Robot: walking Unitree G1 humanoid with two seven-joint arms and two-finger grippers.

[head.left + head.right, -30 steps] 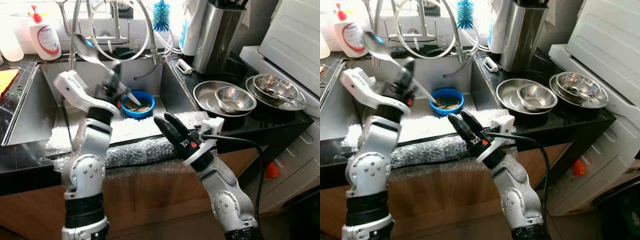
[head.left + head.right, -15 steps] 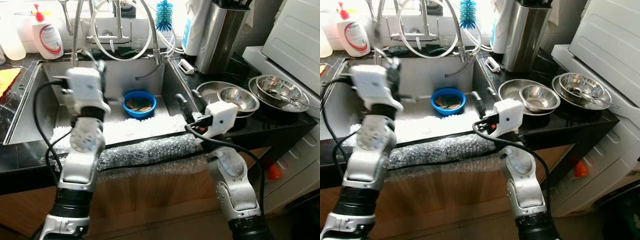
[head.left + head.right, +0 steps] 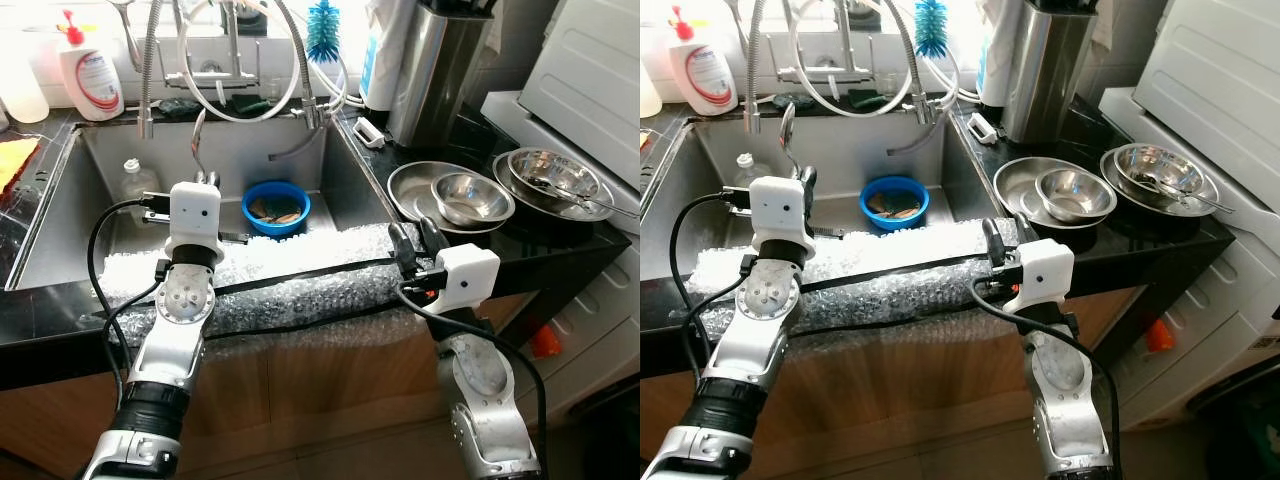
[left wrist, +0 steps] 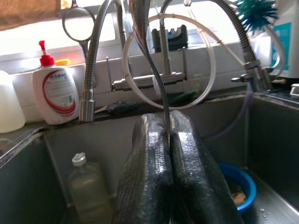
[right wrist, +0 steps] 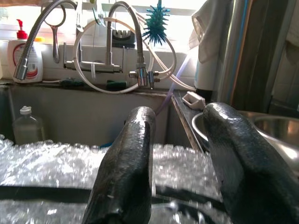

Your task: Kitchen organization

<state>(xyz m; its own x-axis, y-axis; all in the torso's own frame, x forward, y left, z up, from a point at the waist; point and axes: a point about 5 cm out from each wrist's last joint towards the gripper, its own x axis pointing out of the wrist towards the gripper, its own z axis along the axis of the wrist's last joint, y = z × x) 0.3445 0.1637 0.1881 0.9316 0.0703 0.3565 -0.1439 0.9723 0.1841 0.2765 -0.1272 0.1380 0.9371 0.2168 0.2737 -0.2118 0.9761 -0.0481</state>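
My left gripper [image 4: 167,140] is shut on the thin handle of a steel spoon [image 4: 156,79], which stands upright above the fingers. In the left eye view this gripper [image 3: 206,181] is over the sink's front part, with the spoon [image 3: 197,145] rising from it. A blue bowl [image 3: 276,207] holding scraps sits in the sink [image 3: 60,190] just right of it. My right gripper [image 3: 418,237] stands open at the counter's front edge, near a nest of steel bowls [image 3: 470,196]; nothing is between its fingers [image 5: 128,158].
Bubble wrap [image 3: 290,290] covers the sink's front edge. A clear bottle [image 3: 135,180] stands in the sink. Behind are a hose faucet [image 3: 235,60], a soap bottle [image 3: 90,75], a blue brush [image 3: 322,30] and a steel knife holder [image 3: 435,70]. Another steel bowl [image 3: 555,178] sits far right.
The left arm has swung down and turned, so the spoon now stands upright instead of slanting. The right gripper has turned and moved right toward the counter edge.
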